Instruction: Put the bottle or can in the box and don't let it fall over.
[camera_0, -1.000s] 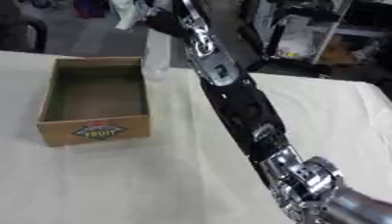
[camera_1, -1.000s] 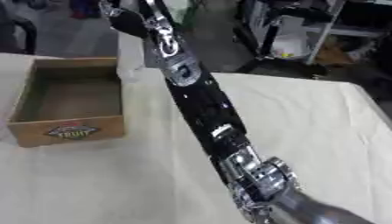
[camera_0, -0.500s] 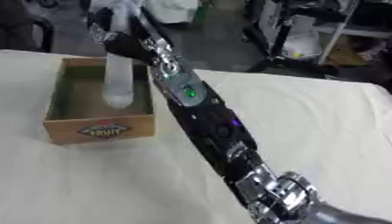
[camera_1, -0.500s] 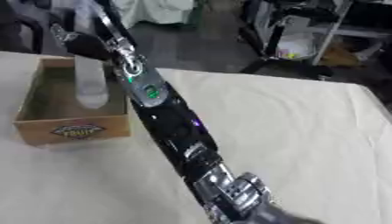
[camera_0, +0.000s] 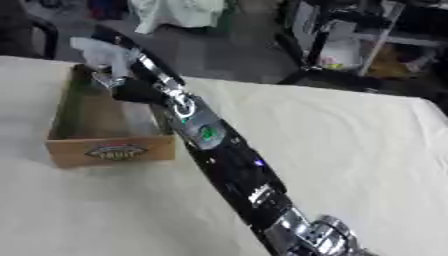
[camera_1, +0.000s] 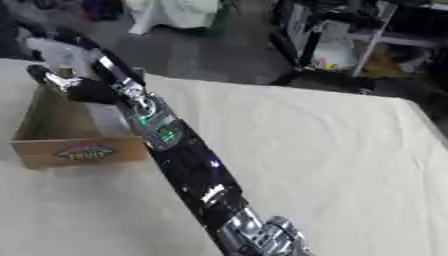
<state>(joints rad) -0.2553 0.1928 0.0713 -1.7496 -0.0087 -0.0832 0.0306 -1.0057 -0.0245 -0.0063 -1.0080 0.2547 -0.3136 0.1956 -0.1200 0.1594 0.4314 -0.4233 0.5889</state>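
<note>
Both views are softened by heavy motion blur, worst around the right hand (camera_0: 122, 82) and the pale bottle (camera_0: 103, 52) at the far end of the wooden box (camera_0: 109, 150), where outlines are smeared. The cream-covered counter (camera_0: 350, 150) is evenly and brightly lit with only faint shadow beside the arm. The background beyond is dim and unfocused.
</note>
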